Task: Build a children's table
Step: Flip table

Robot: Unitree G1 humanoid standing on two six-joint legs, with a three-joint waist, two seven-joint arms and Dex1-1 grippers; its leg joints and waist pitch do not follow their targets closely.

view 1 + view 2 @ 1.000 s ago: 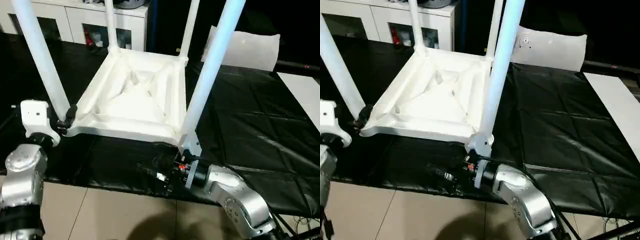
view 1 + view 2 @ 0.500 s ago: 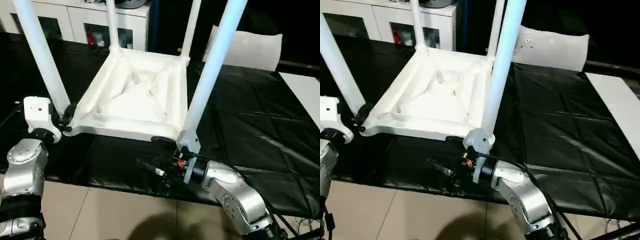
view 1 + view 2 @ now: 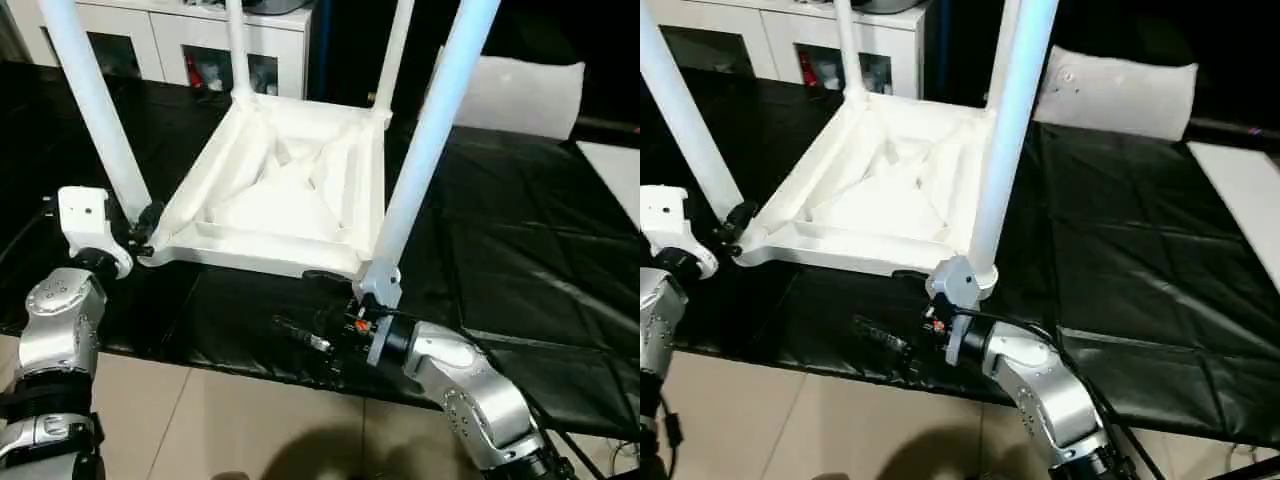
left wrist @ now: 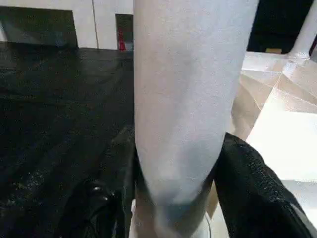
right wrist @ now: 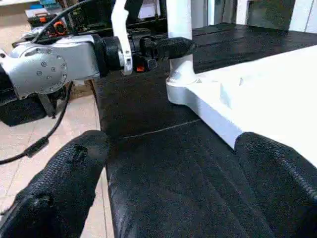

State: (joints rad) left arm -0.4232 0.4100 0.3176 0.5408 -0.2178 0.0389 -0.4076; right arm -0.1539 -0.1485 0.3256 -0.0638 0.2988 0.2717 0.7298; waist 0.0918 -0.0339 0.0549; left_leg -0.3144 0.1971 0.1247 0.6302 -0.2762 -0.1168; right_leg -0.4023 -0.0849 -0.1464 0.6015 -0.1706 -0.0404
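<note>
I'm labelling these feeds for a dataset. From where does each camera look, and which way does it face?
Head, both eyes: look forward and down at the upturned table top on black sheeting; silver forearms show.
Left wrist: looks along the left gripper, its fingers around the near-left leg.
Right wrist: looks between the open right gripper's fingers across the sheeting at the table's edge.
Shared: right wrist and head views both show the left gripper at that leg.
</note>
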